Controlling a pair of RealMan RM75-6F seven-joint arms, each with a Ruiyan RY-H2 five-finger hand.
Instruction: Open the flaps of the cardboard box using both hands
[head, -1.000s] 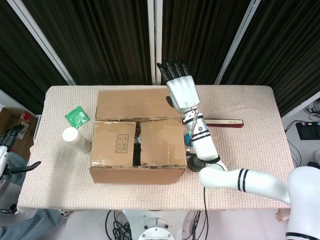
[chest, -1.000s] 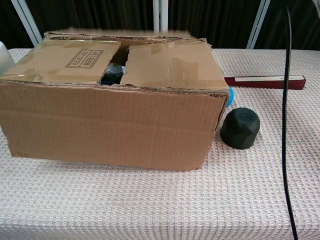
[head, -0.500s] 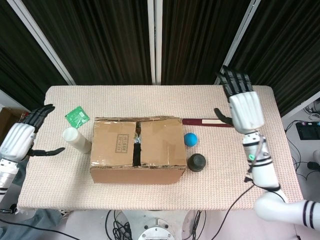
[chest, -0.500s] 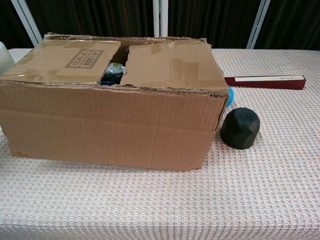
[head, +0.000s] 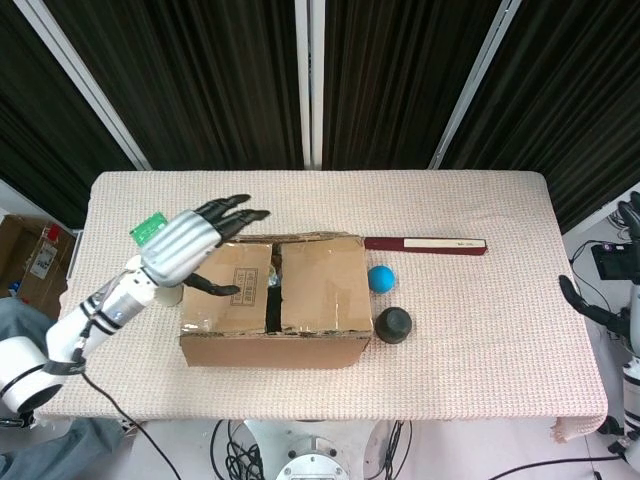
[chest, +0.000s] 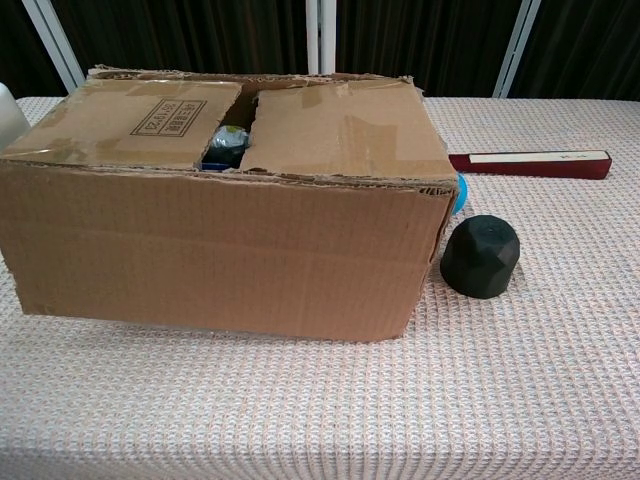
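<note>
Hovering with fingers apart, left hand (head: 185, 243) tops one cardboard box (head: 275, 300); right hand's (head: 612, 305) unclear.

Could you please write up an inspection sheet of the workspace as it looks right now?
Surface: table under a pale woven cloth.
Job's things: cardboard box, top flaps lying down with a gap between them.
Clutter: blue ball, black cap, dark red bar, green packet.
Hands: left robot hand open above the box's left flap; right robot hand at the frame edge, state unclear.
Cables: below the table's front edge.
Surroundings: dark curtains behind.
</note>
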